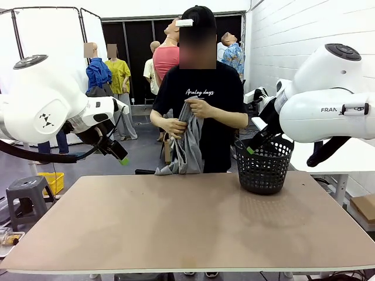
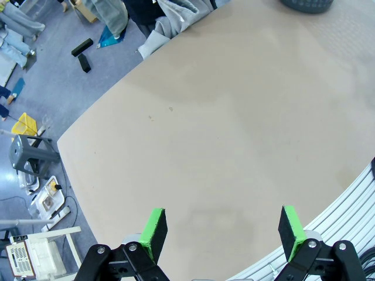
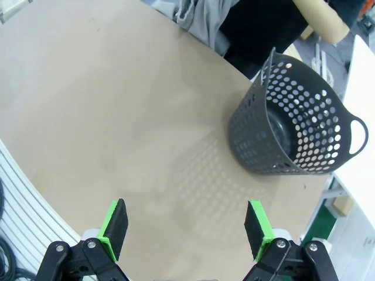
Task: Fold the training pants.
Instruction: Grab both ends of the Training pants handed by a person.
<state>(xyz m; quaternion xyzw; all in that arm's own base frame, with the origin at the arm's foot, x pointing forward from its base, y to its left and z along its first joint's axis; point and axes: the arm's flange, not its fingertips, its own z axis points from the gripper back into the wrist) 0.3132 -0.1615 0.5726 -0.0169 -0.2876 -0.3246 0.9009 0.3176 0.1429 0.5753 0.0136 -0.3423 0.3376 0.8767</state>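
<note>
Tan table (image 1: 176, 228) between robot and person — the training pants (image 1: 187, 149) hang bunched, long axis upright, from the person's hands (image 1: 202, 108), just left of the black basket (image 1: 265, 172). The right gripper (image 1: 253, 146), at the basket's rim, looks slightly farther from them than the left gripper (image 1: 120, 155) farther left — both sets of jaws gape, holding nothing.

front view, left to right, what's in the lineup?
grey stool → left gripper → training pants → black mesh basket
</note>
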